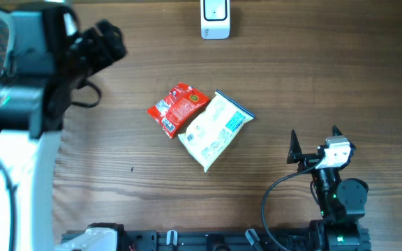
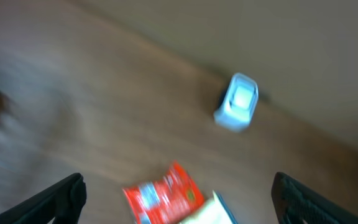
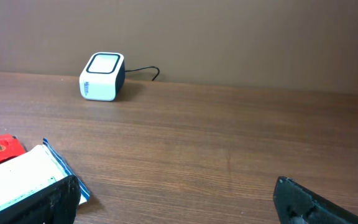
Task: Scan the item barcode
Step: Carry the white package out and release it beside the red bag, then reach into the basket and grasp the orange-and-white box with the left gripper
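Left tool (image 2: 178,182), right tool (image 3: 177,185) both gape empty; I judge white pouch (image 1: 216,130) light, crinkly, slippery; pinch right edge.

Plain wooden table (image 1: 306,63). A red packet (image 1: 178,108) and a white pouch (image 1: 216,130) lie touching mid-table. A white scanner (image 1: 215,19) sits at the far edge.

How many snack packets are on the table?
2. A red packet lies mid-table; a white packet with blue print lies against its right side in the overhead view, edges touching or overlapping. The left arm hides part of the table, so more could be there.
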`<state>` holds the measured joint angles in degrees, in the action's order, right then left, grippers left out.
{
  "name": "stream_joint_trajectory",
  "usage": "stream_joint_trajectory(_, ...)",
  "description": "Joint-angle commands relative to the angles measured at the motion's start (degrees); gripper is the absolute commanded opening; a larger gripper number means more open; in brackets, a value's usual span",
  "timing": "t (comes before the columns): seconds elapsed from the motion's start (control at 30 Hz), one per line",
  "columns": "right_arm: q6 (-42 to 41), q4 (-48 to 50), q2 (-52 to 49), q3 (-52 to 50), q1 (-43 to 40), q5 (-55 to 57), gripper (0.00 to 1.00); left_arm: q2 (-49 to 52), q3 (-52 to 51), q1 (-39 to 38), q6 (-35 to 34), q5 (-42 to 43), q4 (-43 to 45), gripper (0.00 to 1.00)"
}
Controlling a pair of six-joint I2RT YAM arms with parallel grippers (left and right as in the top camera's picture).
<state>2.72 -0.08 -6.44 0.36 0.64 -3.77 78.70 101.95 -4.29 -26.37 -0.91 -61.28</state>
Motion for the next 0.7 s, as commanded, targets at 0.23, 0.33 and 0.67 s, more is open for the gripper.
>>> stream_joint_trajectory(0.23, 0.15, 0.13, 0.20, -0.04, -0.17, 0.83, 1.00, -6.51, 8.37, 19.74, 2.12, -22.34, 0.50, 0.97)
stream_joint_trajectory(0.33, 0.15, 0.13, 0.20, -0.04, -0.17, 0.83, 1.00, -3.76, 8.31, 27.32, 1.92, -22.32, -2.29, 1.00)
stream_joint_trajectory(0.67, 0.15, 0.13, 0.20, -0.04, -0.17, 0.83, 1.00, 14.99, 8.15, 42.93, -1.60, -22.08, -8.44, 1.00)
